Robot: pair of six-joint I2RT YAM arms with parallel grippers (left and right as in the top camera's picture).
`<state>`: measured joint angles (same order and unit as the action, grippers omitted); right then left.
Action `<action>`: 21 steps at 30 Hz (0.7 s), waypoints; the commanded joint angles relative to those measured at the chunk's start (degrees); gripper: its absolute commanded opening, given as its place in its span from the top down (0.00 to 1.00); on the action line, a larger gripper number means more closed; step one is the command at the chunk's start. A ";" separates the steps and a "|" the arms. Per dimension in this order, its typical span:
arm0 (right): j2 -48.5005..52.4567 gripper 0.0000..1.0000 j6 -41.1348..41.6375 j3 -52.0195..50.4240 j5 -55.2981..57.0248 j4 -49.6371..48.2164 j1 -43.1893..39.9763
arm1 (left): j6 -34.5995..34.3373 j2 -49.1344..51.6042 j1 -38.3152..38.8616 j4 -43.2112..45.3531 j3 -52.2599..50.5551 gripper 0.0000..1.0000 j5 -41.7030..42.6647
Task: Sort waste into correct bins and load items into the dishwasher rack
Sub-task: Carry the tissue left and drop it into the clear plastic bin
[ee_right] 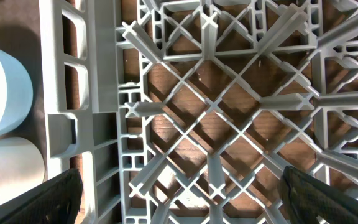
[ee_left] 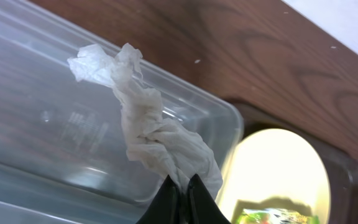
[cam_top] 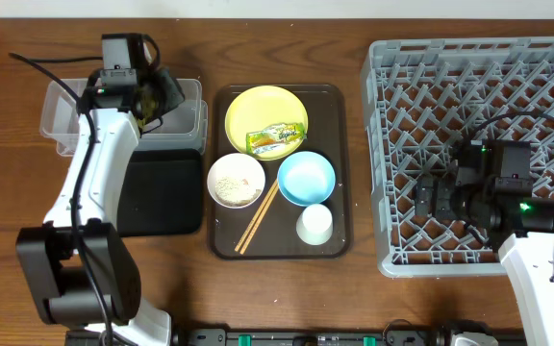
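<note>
**Dangling a tissue (ee_left: 148, 127) over the clear tub (ee_left: 36, 130)**

Over on the left: pinching the crumpled white tissue with the left gripper (ee_left: 180, 198), fingertips pressed together on its lower end. Running long and twisted from that pinch up and to the left in the wrist view, then flaring to a ragged free end against the tub's wall. Hanging above the tub's right end, going by the overhead look, with the black tray (cam_top: 162, 192) just beside it.

Across to the right gripper (ee_right: 182, 196): spread wide, gripping nothing, hovering over the grey rack (cam_top: 402, 96) near its left edge.

Between them, on the brown serving tray (cam_top: 346, 173): spotting the wrapper (cam_top: 275, 140) lying on the yellow plate (cam_top: 258, 108), long axis roughly left to right. Chopsticks (cam_top: 257, 217) side by side, slanting from lower left up to the right, between the whitish-pink bowl (cam_top: 215, 175) holding the rice crumbs (cam_top: 234, 185) and the blue bowl (cam_top: 306, 178). White cup (cam_top: 314, 224) upright, just beside the blue bowl.
</note>
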<state>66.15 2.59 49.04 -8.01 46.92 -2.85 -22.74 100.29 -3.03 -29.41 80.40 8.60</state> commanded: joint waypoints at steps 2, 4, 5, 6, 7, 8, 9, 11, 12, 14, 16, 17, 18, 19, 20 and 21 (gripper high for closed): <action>-0.24 0.01 0.57 1.16 -0.42 0.04 0.59 | -0.52 3.52 -0.07 -0.59 0.26 0.93 -1.18; -0.24 0.01 0.57 1.16 -0.44 0.07 0.59 | -0.52 4.87 -0.07 -0.98 0.24 0.92 -1.86; -0.24 0.01 0.57 1.16 -0.42 0.13 0.59 | -0.52 5.44 -0.09 -1.05 0.24 0.92 -1.77; -0.24 0.01 0.57 1.16 -0.44 0.13 0.59 | -0.52 5.86 -0.07 -1.20 0.24 0.87 -1.77; -0.24 0.01 0.57 1.16 -0.44 0.13 0.59 | -0.52 6.05 -0.07 -1.25 0.24 0.79 -1.75; -0.24 0.01 0.57 1.16 -0.42 0.13 0.59 | -0.52 6.08 -0.07 -1.29 0.24 0.72 -1.77; -0.24 0.01 0.57 1.16 -0.42 0.13 0.59 | -0.50 5.95 -0.07 -1.27 0.24 0.69 -1.75; -0.24 0.01 0.57 1.16 -0.42 0.07 0.59 | -0.48 5.14 -0.09 -1.18 0.26 0.59 -1.77; -0.24 0.01 0.57 1.16 -0.42 0.02 0.59 | -0.33 4.61 -0.11 -1.05 0.26 0.53 -1.79; -0.24 0.01 0.57 1.16 -0.44 0.04 0.59 | 0.31 2.84 -0.13 -1.01 0.48 0.49 -1.77; -0.24 0.01 0.57 1.16 -0.42 0.26 0.59 | 0.83 0.57 -0.02 -1.03 0.50 0.48 -1.33; -0.24 0.01 0.57 1.16 -0.42 0.26 0.59 | 2.38 -0.61 0.15 -1.09 0.50 0.46 0.28; -0.24 0.01 0.57 1.16 -0.42 0.15 0.59 | 5.05 -1.90 0.48 -1.01 0.50 0.45 3.13; -0.24 0.01 0.57 1.16 -0.42 0.02 0.59 | 7.78 -3.02 0.94 -0.96 0.50 0.44 5.88; -0.24 0.01 0.57 1.16 -0.42 0.02 0.59 | 10.43 -3.80 1.55 -0.98 0.50 0.41 7.96; -0.24 0.01 0.57 1.16 -0.42 0.07 0.59 | 14.19 -4.33 2.43 -1.03 0.50 0.35 9.97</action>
<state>66.15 2.59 49.04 -8.12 46.94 -2.85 -17.61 99.48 -2.46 -30.44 80.38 11.57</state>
